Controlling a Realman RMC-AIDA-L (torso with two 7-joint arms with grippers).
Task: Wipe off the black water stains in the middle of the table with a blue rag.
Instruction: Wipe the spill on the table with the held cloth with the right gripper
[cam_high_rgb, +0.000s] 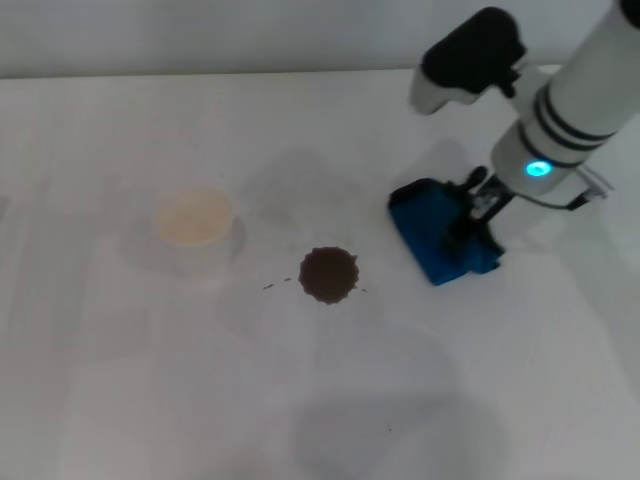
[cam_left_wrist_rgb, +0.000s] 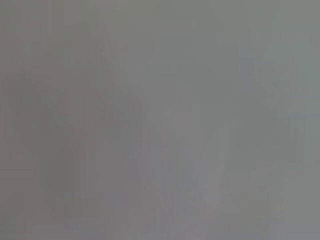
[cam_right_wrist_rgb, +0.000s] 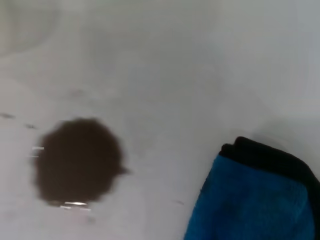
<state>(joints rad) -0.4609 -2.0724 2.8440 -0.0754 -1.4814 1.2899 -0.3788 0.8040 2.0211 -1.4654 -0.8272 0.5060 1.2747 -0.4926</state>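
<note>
Bright blue folded cloth w/ black edging, the blue rag (cam_high_rgb: 437, 237), lies flat on the table (cam_high_rgb: 200, 400), the big plain white smooth surface, to the right of centre. My right gripper (cam_high_rgb: 478, 212) is down on the rag's right-hand part, dark fingers touching the cloth; whether they're apart or already pinched on it I can't tell, the wrist hides the tips. I'm placed at that side prob. so the free part of the rag points toward the mess and can lead the sweep.

The black water stains (cam_high_rgb: 328, 274), a dark brown-black round blot w/ jagged edge and a few tiny specks off both sides, sit mid-table, near the rag but not touching it. My right wrist view shows the same: blot (cam_right_wrist_rgb: 77, 161) apart from the rag's black-edged corner (cam_right_wrist_rgb: 260, 200), bare white between. So nothing wiped yet, by my reading.

Further left, well apart from the blot, stands a translucent whitish plastic cup (cam_high_rgb: 192, 228). Worth keeping the sweep short of it.

Left gripper isn't in view; its wrist view shows only blank grey.
</note>
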